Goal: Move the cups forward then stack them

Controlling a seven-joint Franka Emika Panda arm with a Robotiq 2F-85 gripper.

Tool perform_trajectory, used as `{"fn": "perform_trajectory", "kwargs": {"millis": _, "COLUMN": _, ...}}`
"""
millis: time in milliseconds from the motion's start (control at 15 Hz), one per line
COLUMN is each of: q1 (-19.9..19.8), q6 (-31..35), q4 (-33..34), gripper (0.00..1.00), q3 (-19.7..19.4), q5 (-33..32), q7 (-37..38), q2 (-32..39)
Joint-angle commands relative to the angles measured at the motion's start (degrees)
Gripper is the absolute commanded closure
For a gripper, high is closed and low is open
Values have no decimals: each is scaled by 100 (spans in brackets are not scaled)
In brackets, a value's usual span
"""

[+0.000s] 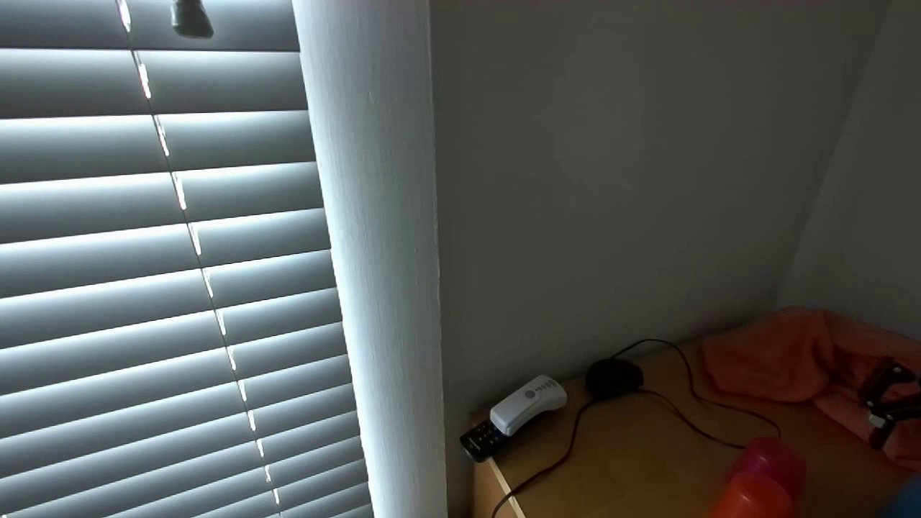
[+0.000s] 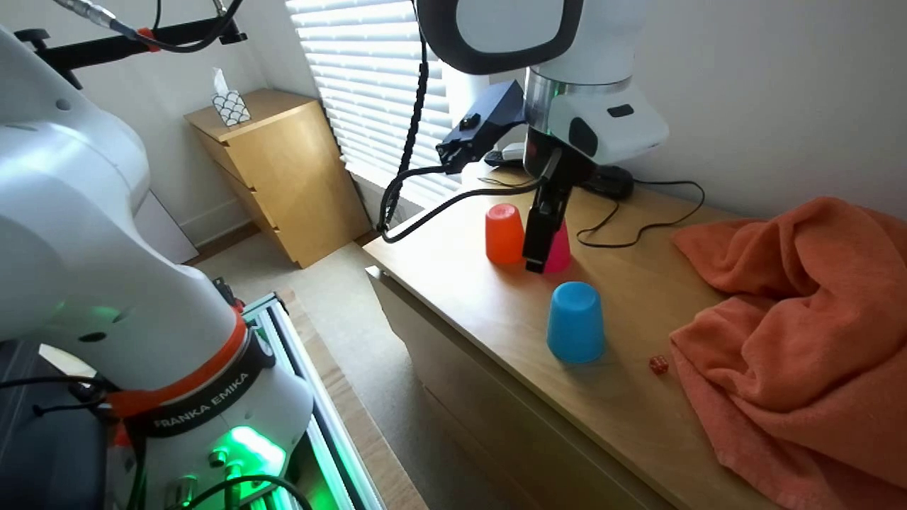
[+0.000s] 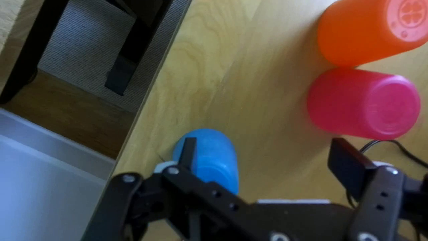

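At left in an exterior view, we see the tissue box [image 2: 231,109] on a cabinet [image 2: 308,184]. On the wooden top [image 2: 627,287], the orange-red cup [image 2: 504,234] stands upside down. Next hangs the gripper [image 2: 536,262]; in the wrist view we find its jaws wide apart, with nothing held. It partly hides the inverted pink cup [image 2: 560,253]. Then we see the blue cup [image 2: 575,323], inverted and nearer, and a red die [image 2: 659,365] beside the orange cloth [image 2: 804,375].

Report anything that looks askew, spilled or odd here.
The black remote appears to poke past the edge of the wooden top, partly hidden by a white device. The orange-red cloth lies in a crumpled heap. No spill shows; blue cup, orange cup and pink cup stand untipped.
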Motion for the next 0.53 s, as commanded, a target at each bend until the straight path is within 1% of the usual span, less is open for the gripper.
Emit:
{"fn": "perform_trajectory", "kwargs": {"millis": 0, "q1": -234, "q6": -106, "q4": -209, "gripper": 0, "q3": -174, "q5": 67, "q7": 349, "q2": -223}}
{"fn": "perform_trajectory", "kwargs": {"millis": 67, "q1": -147, "q6": -14, "q4": -35, "gripper": 0, "q3": -95, "q5": 5, "q7": 127, "q2": -17}}
{"fn": "perform_trajectory", "kwargs": {"millis": 267, "q1": -235, "q6": -13, "q4": -84, "gripper": 0, "q3": -161, "q5": 22, "q7": 221, "q2": -47}}
{"fn": "perform_trajectory", "kwargs": {"millis": 333, "q1": -275, "q6": -46, "q4": 61, "gripper": 0, "q3": -163, "q5": -112, "q7": 432, "q2": 183}}
{"fn": "perform_trajectory", "kwargs": {"millis": 467, "q1": -273, "q6": -54, "q4": 111, "gripper": 0, "q3": -198, "q5": -132, "q7": 260, "q2": 259}}
